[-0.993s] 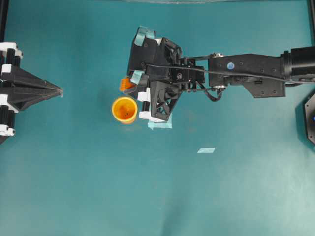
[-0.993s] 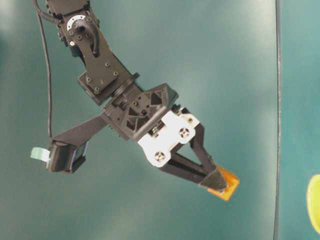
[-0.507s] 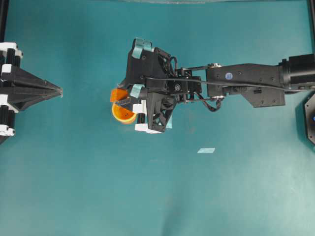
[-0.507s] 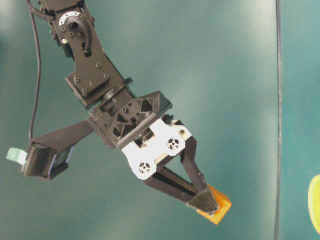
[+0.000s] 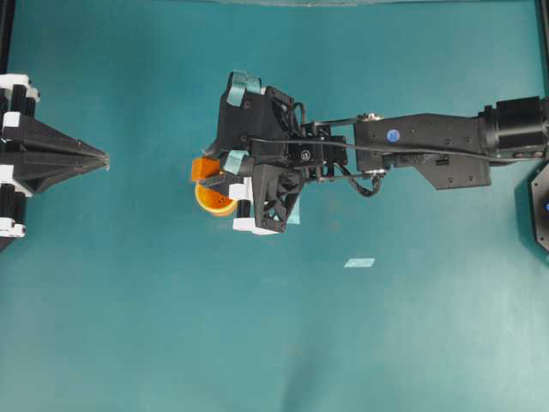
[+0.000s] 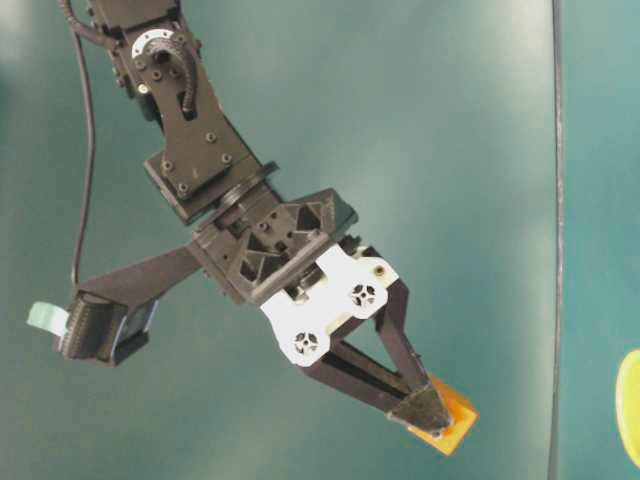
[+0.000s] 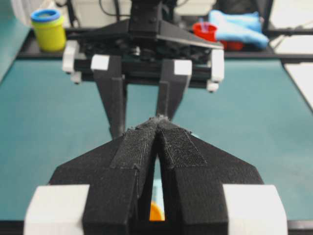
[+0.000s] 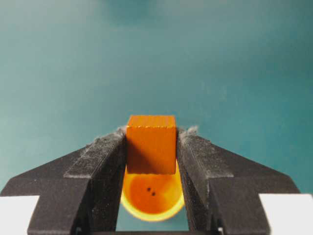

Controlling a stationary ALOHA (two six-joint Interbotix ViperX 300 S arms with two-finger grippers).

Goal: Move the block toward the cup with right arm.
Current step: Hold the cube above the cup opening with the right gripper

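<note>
My right gripper (image 5: 213, 176) with the block (image 5: 204, 167) overhangs the cup (image 5: 210, 198); open table (image 5: 154, 300) lies left, toward the parked left gripper (image 5: 101, 158).

Matt orange block (image 8: 151, 144) with faint grain, perhaps wood, glossy plastic cup (image 8: 152, 195), fuzzy black pads (image 8: 104, 161)

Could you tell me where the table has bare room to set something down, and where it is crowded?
Bare teal table spans the whole lower stretch below the pale tape strip, and the upper left above the shut left gripper. It is crowded mid-table, where the right gripper holds the small orange block by the round yellow-orange cup.
</note>
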